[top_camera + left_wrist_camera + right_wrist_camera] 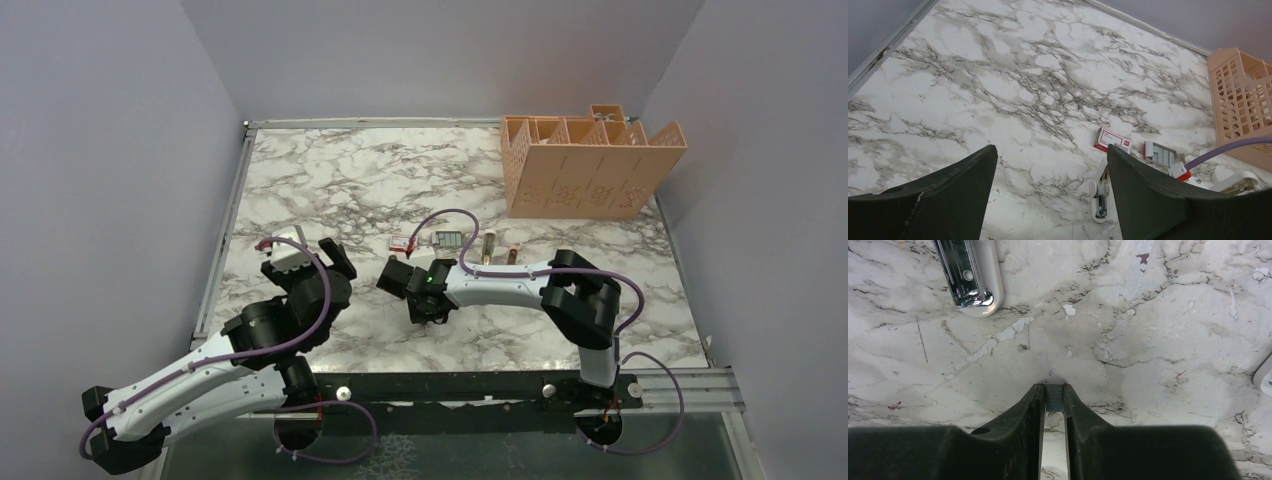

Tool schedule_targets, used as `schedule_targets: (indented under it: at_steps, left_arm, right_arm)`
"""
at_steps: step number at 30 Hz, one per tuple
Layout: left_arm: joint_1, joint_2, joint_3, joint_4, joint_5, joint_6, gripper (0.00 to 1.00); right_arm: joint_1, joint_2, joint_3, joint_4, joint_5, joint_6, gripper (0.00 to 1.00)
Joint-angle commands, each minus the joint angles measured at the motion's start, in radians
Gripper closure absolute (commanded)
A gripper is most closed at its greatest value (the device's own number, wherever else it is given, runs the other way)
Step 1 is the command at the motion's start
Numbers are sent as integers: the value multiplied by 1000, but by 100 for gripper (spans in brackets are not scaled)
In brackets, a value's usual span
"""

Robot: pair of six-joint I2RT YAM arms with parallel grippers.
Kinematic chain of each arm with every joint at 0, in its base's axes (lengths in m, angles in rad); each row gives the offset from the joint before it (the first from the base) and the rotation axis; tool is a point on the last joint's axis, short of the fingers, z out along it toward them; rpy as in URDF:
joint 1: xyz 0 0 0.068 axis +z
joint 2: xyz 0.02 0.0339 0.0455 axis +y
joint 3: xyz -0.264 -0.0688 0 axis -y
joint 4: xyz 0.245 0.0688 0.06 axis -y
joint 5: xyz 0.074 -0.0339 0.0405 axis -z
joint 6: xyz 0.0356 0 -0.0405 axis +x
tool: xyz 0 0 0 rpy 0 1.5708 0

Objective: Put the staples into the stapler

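Note:
The stapler [1099, 197] is white and lies open on the marble, its chrome channel [968, 275] facing up. In the top view my right arm hides it. My right gripper [1054, 395] is shut on a short silvery strip of staples [1054, 399], held just above the table, below and right of the stapler's end. The grey tray [1164, 154] with more staples and the red-and-white box [1113, 140] lie behind the stapler; both also show in the top view, the tray [447, 241] and the box [402, 242]. My left gripper [1048, 170] is open and empty, left of the stapler.
A peach slotted organiser [590, 165] stands at the back right. Two small items [488, 247] lie right of the tray. My right arm's purple cable [455, 215] loops over the tray area. A white object [1265, 375] shows at the right wrist view's edge.

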Motion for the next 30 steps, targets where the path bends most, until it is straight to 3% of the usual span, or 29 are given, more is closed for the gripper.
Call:
schedule_targets:
  at_steps: [1,6,11,16,30]
  left_arm:
    - [-5,-17,-12,-17,-25,-12,18]
    - [-10,-42,-22,-17,-21,-17,17]
    - [-20,-56,-27,-17,-22,-18,17]
    - [-27,-63,-21,-17,-13,-16,17]
    - [-27,-61,164,-49,118,150,17]
  right_arm:
    - [10,53,-16,-29,-33,-22,74]
    - [10,73,-2,-21,-28,-29,70]
    - [10,70,-4,-19,-5,-25,79]
    - [10,24,7,-1,59,-37,81]
    - [-24,-10,126,168,170,-164,80]
